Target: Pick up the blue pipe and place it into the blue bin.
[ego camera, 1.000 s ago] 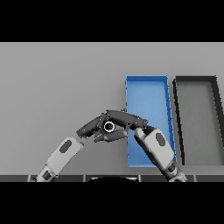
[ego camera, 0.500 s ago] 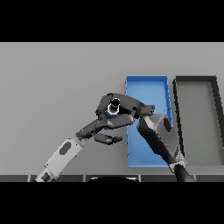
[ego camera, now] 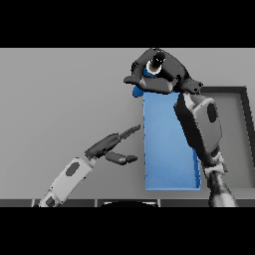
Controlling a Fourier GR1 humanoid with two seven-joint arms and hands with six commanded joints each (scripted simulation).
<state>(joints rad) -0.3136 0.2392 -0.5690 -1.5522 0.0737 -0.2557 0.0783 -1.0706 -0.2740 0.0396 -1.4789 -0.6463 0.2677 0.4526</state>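
Grey desk point(ego camera: 60, 99) carries the blue bin point(ego camera: 167, 149). If released now, the blue pipe point(ego camera: 144, 82) could fall outside, since it sits at the bin's far left corner. Right hand point(ego camera: 159, 74), raised high, has fingers clamped round it; left hand point(ego camera: 112, 147) hovers beside the bin, fingers straight.
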